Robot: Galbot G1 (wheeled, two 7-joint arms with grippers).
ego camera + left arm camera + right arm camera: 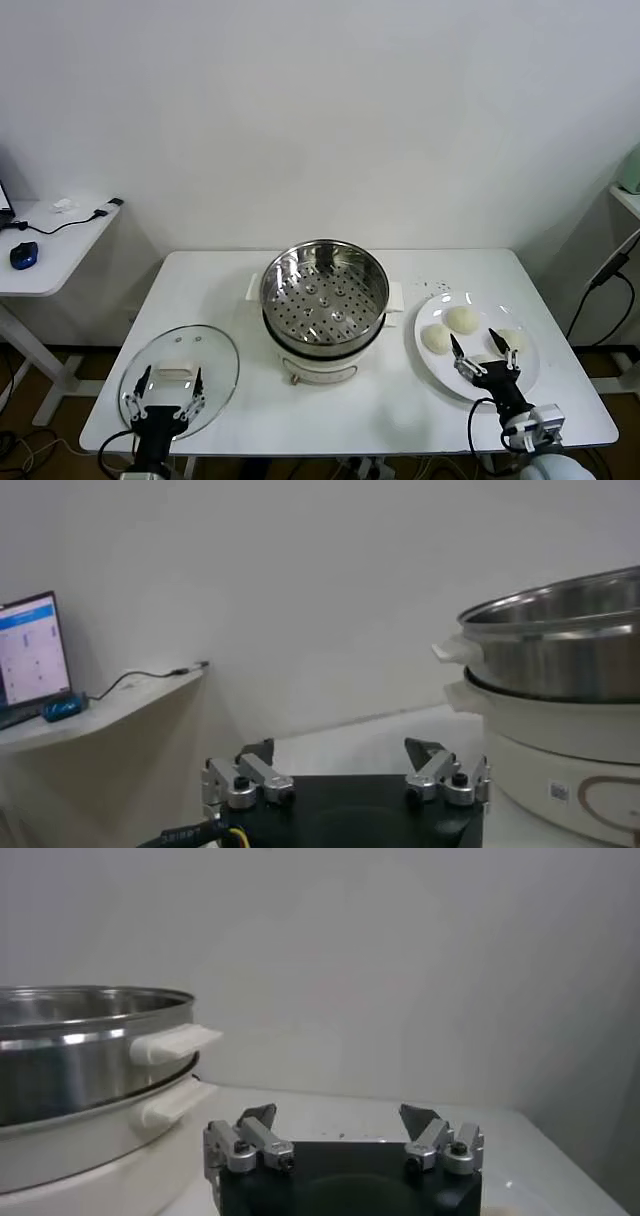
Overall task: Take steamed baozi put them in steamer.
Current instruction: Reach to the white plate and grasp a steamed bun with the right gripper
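Left tool (342, 763), right tool (338, 1128): black bodies, silver finger links, black screws.

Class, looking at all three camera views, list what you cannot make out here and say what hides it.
- Number of steamed baozi on the white plate: head view shows four, with the right pincer covering part of the plate.
- Cooker base panel marking: left wrist view, cut off by the edge.
- Glass lid: head view, partly covered by the left pincer.
- Baozi and plate: absent from both wrist views.

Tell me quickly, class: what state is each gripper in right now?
Left gripper: open, empty, over the glass lid.
Right gripper: open, empty, over the plate of baozi.
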